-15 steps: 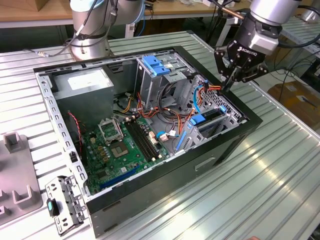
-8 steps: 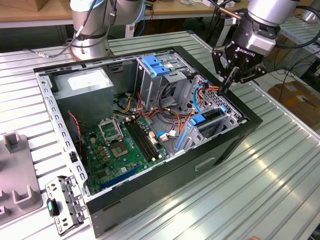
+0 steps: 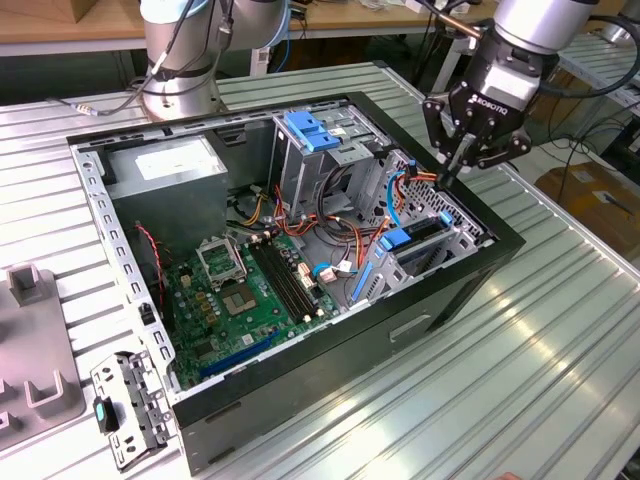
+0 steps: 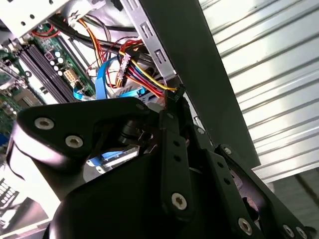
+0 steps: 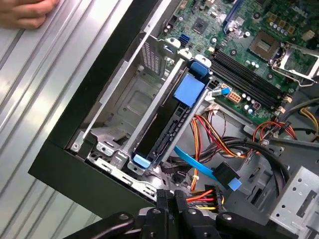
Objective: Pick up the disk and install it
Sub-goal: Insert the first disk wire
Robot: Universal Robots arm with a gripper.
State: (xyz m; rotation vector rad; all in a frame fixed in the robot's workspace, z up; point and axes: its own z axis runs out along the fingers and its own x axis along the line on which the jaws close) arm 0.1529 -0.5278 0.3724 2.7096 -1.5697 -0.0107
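Already disk [image 5: 167, 122] seated in drive bay [image 5: 124, 107]; jaws closed on a cable connector, above case's back edge, apart from disk.

From my station, gripper [image 3: 452, 170] tips look pressed together over the case's far-right corner, but the very ends blur into the cables there. In the second wrist view the gripper body blocks most of the bay; I only catch a blue sliver of the disk [image 4: 113, 158] under the linkage. In the first wrist view the disk [image 5: 169, 124] sits on edge in the bay, lower face hidden by the bay wall. A hand [image 5: 27, 12] is cut off at that pic's corner. Arm base [image 3: 180, 60] is cropped by the exterior pic's edge.
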